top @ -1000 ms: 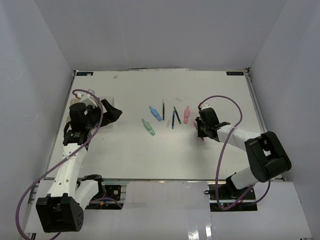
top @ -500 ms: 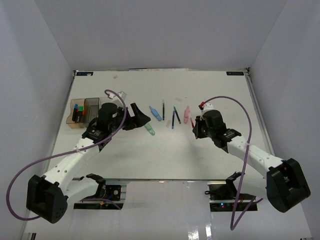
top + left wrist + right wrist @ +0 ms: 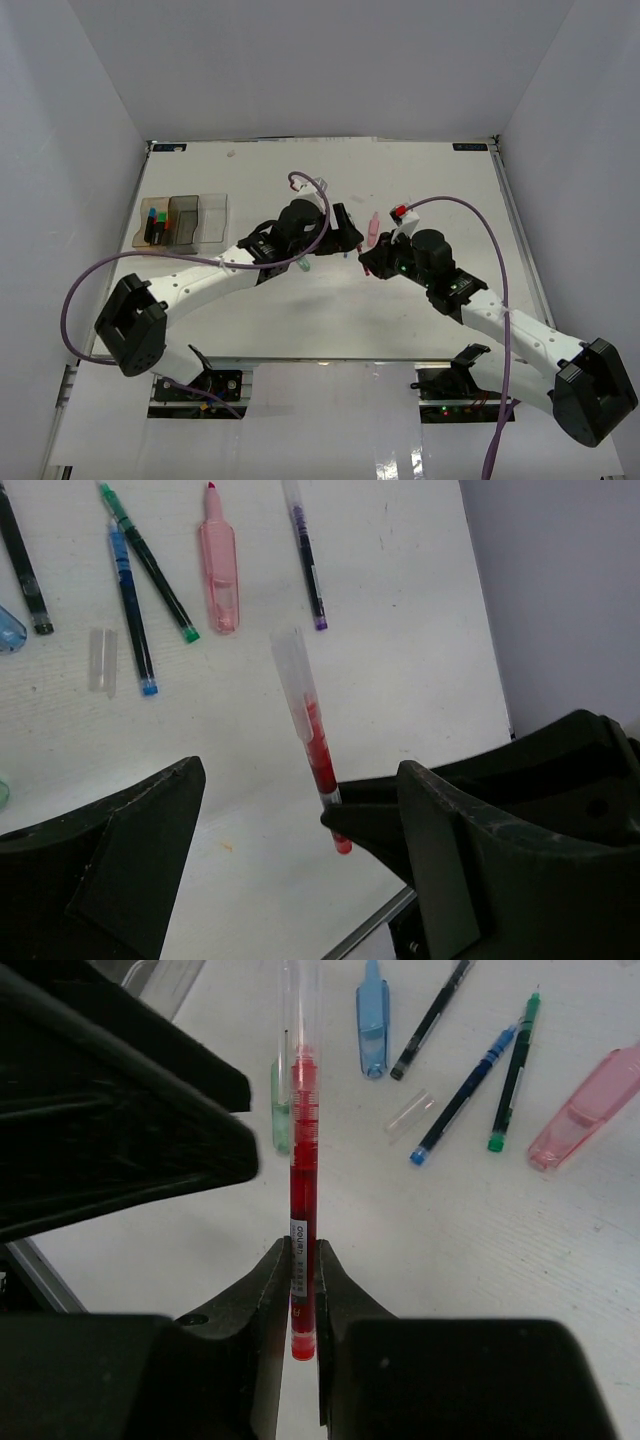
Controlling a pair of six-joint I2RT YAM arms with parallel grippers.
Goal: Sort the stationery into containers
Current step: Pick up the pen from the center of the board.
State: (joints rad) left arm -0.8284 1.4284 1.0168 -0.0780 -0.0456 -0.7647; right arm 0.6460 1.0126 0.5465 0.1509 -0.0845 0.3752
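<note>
Left end effector point(image 3: 352, 240) flanks the red pen point(image 3: 303, 1160); loose pens point(image 3: 128, 590) crowd beyond.

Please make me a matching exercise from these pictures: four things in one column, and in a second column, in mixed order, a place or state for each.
Things:
1. red pen
2. left gripper
3. pink tapered piece
4. containers

Places or states:
a. at the left edge of the table
b. open
c. clamped in the right gripper
d. lying loose near mid-table

Pairs: 1-c, 2-b, 3-d, 4-a
</note>
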